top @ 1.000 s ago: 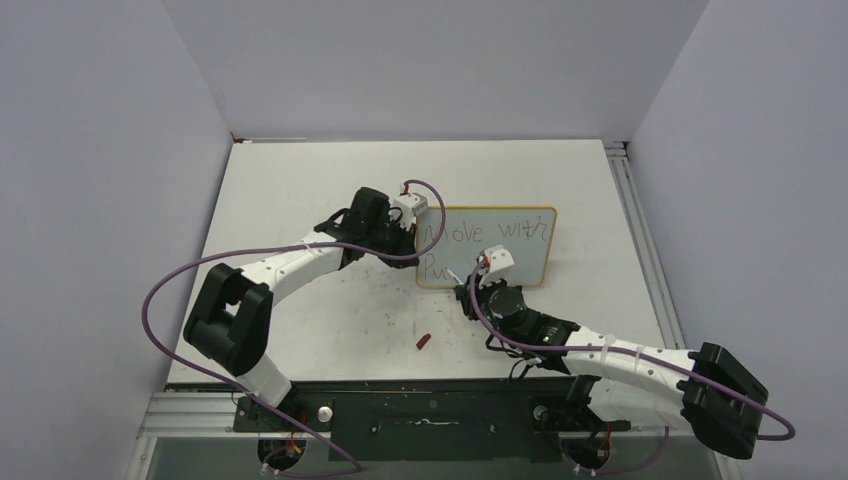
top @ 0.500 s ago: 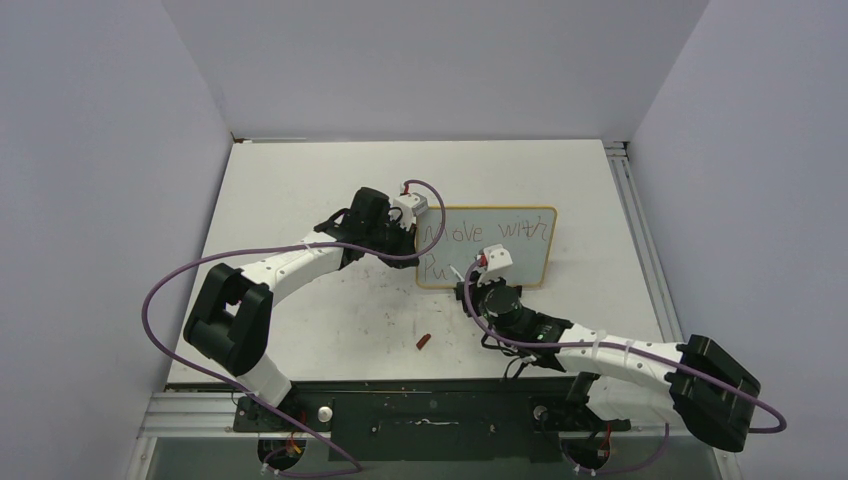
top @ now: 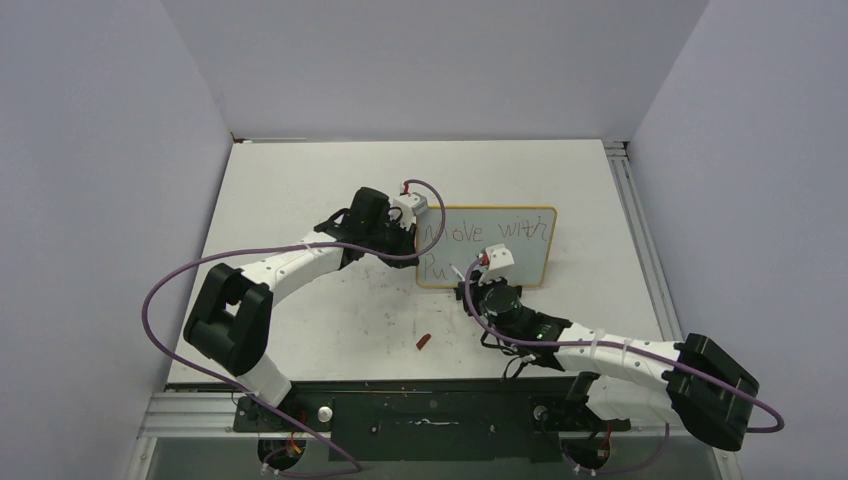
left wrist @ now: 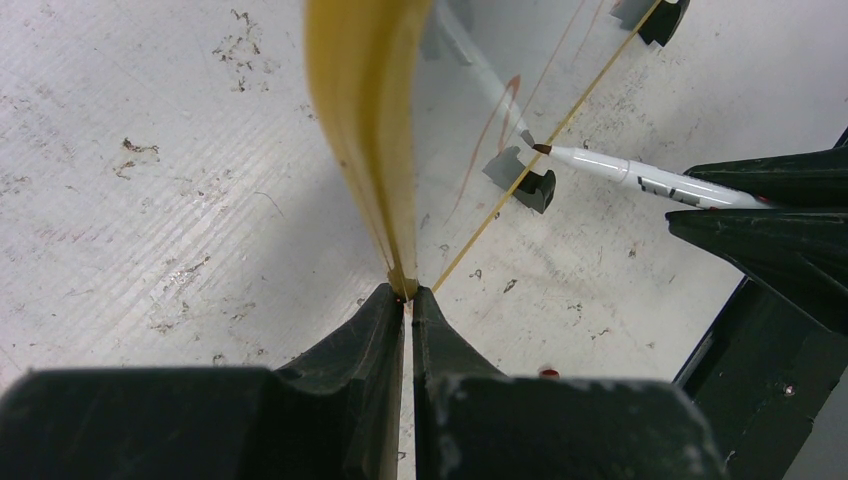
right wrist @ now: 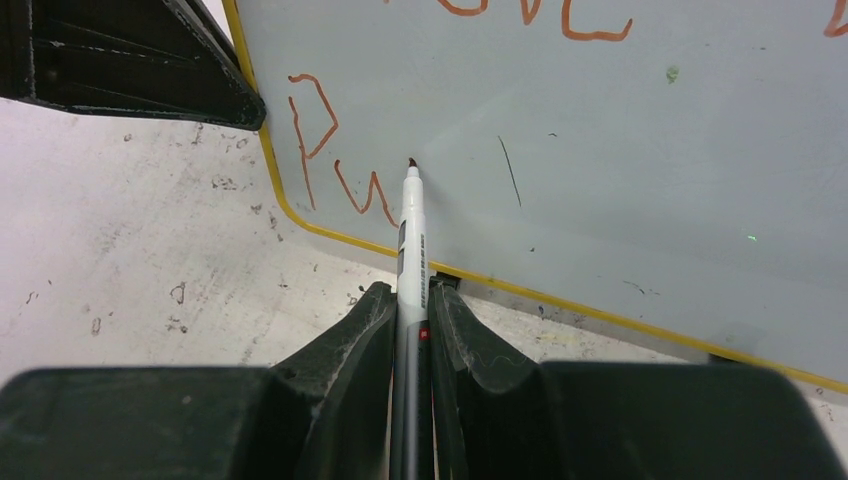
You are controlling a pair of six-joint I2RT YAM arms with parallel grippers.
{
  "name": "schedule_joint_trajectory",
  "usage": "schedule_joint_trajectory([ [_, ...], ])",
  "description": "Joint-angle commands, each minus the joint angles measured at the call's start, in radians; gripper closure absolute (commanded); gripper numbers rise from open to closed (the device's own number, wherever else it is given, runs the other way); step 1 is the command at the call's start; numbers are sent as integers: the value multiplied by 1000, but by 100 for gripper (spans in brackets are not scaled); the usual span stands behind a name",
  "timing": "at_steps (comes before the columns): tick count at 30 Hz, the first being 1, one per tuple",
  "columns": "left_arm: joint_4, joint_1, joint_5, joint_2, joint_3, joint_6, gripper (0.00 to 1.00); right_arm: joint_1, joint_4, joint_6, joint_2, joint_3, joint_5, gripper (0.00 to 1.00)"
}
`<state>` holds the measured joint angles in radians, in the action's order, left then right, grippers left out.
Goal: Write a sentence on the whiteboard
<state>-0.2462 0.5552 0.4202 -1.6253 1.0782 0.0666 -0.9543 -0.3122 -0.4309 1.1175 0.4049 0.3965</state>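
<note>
The whiteboard (top: 535, 258) stands tilted on the table, its yellow frame (left wrist: 365, 130) and pale face (right wrist: 600, 150) close in both wrist views. The sentence (top: 485, 233) reads "Move with" on top, with "Pu" (right wrist: 330, 170) below. My left gripper (top: 418, 236) (left wrist: 409, 290) is shut on the board's left frame edge. My right gripper (top: 472, 287) (right wrist: 410, 295) is shut on a white marker (right wrist: 411, 230) (left wrist: 640, 177). The marker's dark tip meets the board face just right of the "u".
A small red cap (top: 424, 342) lies on the scuffed white table (top: 300, 180) in front of the board. The board's black feet (left wrist: 530, 185) rest on the table. Purple cables loop from both arms. Walls close in the left, right and far sides.
The right arm's elbow and base link shifted slightly left. The marker tip stays beside "Pu", the lettering looks the same, and the left arm has not moved.
</note>
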Motion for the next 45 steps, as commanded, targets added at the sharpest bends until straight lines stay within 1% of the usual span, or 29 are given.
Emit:
schedule_joint_trajectory([
  [1,24,0,14,17,51,4,100,15,-2,-26,-29,-18,49,95],
  [9,23,0,13,18,51,2,100,16,13,-54,-40,-49,43,95],
  [18,22,0,12,16,51,2,100,15,-6,-63,23,-49,6,95],
  [26,22,0,11,18,52,1,100,14,-23,-70,43,-54,-5,95],
  [39,21,0,12,19,53,1,100,14,-25,-36,-36,-21,37,95],
  [45,21,0,12,21,53,1,100,16,-28,-8,-37,-1,61,95],
])
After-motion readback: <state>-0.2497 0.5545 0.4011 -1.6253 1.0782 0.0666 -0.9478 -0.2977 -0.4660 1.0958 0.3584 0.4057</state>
